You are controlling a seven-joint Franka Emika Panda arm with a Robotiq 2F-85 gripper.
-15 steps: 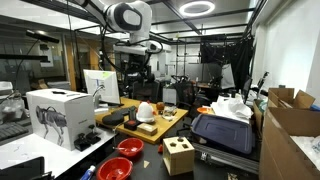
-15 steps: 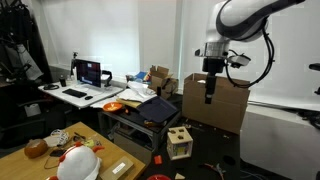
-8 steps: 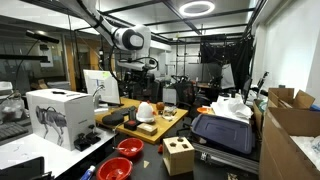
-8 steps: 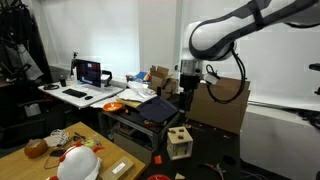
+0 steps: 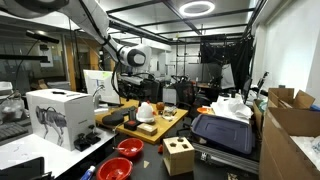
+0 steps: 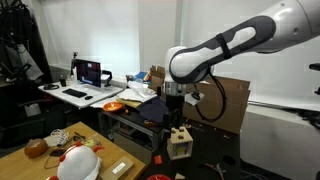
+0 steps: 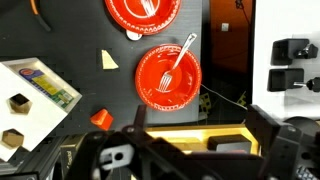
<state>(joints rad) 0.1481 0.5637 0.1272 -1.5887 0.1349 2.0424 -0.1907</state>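
Note:
My gripper (image 7: 200, 128) hangs in the air with its fingers wide apart and nothing between them. In the wrist view it is over the edge of a yellow wooden table (image 7: 190, 135). Beyond it lies a red bowl (image 7: 168, 77) with a fork in it, and a second red bowl (image 7: 143, 12) lies farther off. Both bowls (image 5: 129, 147) show low in an exterior view. The arm bends down above the table, with the gripper (image 6: 176, 116) high up and to one side of a wooden box with shape holes (image 6: 179, 142). The gripper (image 5: 133, 90) touches nothing.
A white helmet (image 5: 146, 111) sits on the yellow table (image 5: 170, 123). The holed wooden box (image 5: 178, 157) stands by the bowls. A dark case (image 5: 222, 132), cardboard boxes (image 5: 290, 125), a white printed box (image 5: 58, 116) and a desk with a monitor (image 6: 90, 73) surround the area. A small wooden wedge (image 7: 108, 60) lies on the dark tabletop.
The arm has swung down and across from high up near the cardboard box to a lower spot over the table, to one side of the holed wooden box.

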